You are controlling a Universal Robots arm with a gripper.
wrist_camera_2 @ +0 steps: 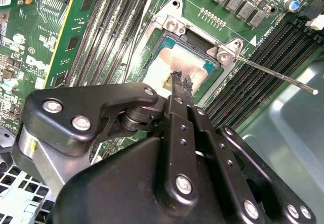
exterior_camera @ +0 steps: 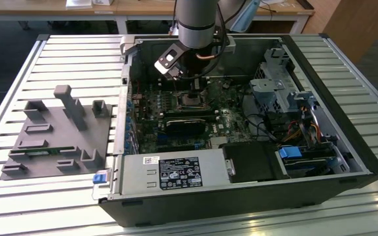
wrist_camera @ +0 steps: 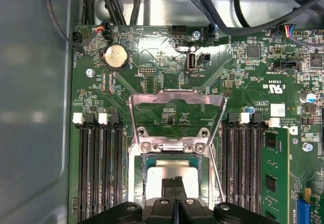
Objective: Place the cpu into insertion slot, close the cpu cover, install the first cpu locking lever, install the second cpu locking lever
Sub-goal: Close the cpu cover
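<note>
Exterior view, left to right: a grey fixture tray is sitting on the slatted table. Beside it my arm is hanging almost straight down into the open computer case, the wrist tilting a little. My pincer is hovering over the green circuit board, and drive cages are standing toward that view's right. In both wrist views my fingers are lying pressed together, clenched with nothing between them. Their tips are sitting on or just above the cpu; I cannot tell which. The cpu is lying flat inside the insertion slot, pale face up. The cpu cover is standing open, tipped up on the far side of the slot from my fingers, and a thin locking lever is sticking out free beside it. I am judging the chip to be light, stiff and fragile, best taken by two opposite edges and never squeezed across its face. The cover is looking thin and springy, best pushed at its free edge.
</note>
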